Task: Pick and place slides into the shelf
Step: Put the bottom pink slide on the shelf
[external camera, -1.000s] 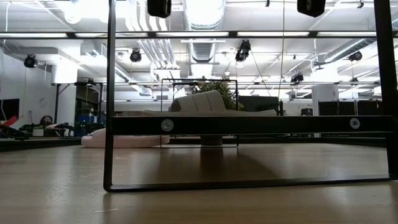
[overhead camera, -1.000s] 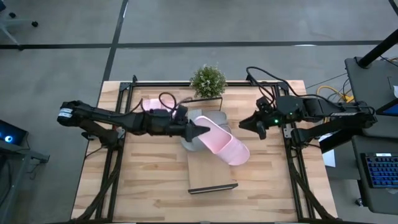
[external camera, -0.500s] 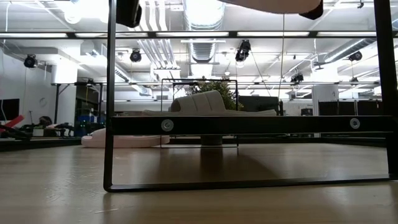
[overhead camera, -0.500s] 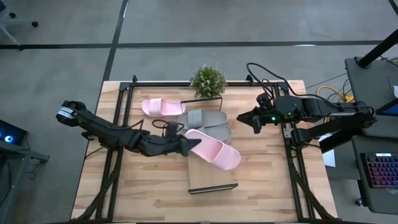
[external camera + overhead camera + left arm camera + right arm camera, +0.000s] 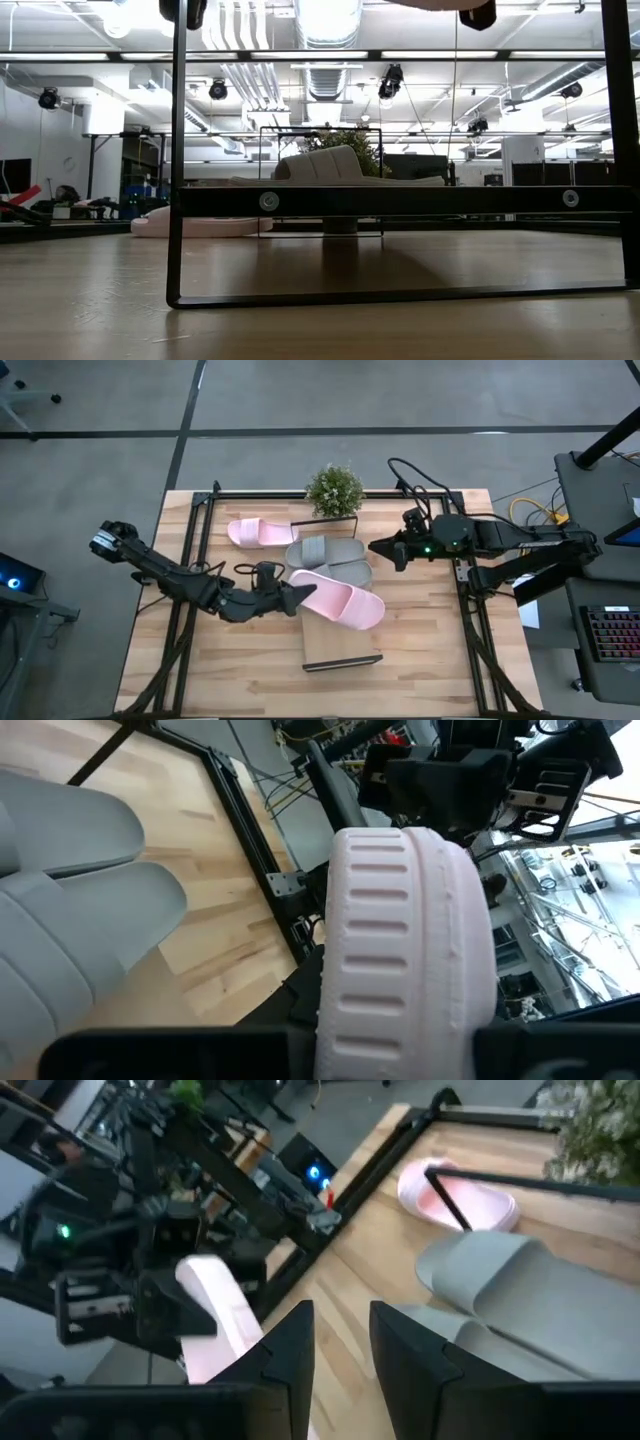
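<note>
Surface: wooden desk [image 5: 250, 670] on grey floor.
Shelf [image 5: 340, 645]: long axis front to back; near end bare.
Left hand [image 5: 298, 596]: clamped on pink slide [image 5: 338, 600], lying diagonally over the shelf.
Grey slides [image 5: 328, 552]: far end, crosswise.
Second pink slide [image 5: 259, 532]: on desk beside shelf.
Right hand [image 5: 381, 550]: fingers parted, empty, beside grey pair.

Pink slides: 2, one [image 5: 258, 532] on the desk [image 5: 250, 670] beside the shelf [image 5: 342, 650], one [image 5: 338, 600] over it. Grey slides [image 5: 328, 554]: 2, on the shelf. Shelf: 1. Potted plant [image 5: 334, 490]: 1, behind the shelf.
</note>
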Robot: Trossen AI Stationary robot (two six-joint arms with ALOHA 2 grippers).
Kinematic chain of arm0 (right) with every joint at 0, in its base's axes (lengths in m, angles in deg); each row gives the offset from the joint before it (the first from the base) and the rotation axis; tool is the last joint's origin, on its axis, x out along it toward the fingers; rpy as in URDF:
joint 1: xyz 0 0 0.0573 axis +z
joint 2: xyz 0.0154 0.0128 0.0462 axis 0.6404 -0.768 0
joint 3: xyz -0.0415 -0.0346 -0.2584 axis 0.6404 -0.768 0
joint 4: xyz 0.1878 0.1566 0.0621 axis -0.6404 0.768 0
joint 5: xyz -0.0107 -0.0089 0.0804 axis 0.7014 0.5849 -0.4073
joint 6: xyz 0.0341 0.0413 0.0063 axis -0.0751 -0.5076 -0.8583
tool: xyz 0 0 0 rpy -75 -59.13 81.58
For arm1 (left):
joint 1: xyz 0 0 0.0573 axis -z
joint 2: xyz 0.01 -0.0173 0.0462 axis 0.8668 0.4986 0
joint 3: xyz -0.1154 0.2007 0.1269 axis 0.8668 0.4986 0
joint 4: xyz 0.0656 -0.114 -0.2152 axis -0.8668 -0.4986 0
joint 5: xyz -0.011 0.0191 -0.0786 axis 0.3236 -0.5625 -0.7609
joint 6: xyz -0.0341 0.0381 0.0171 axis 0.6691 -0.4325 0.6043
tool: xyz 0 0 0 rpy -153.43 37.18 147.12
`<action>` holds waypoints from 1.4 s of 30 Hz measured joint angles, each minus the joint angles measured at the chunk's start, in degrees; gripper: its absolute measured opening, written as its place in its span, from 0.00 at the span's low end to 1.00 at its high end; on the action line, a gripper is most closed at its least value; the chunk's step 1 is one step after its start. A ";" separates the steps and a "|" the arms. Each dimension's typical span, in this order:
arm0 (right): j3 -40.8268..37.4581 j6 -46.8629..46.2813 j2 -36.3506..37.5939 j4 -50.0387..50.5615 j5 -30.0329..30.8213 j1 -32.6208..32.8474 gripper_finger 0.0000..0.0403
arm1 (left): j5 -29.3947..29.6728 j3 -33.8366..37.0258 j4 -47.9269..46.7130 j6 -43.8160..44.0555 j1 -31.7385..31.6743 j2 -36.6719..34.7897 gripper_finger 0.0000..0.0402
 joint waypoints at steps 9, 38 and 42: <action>0.00 0.65 0.74 -0.54 1.47 0.01 0.18 | 15.71 1.41 0.09 9.37 5.70 0.00 0.10; -0.01 3.65 3.17 -0.78 -4.12 0.03 0.17 | 43.85 2.12 25.34 19.11 17.89 19.26 0.10; 0.00 3.62 3.17 -0.89 -4.12 0.03 0.17 | 44.03 1.79 25.56 19.19 18.23 19.85 0.10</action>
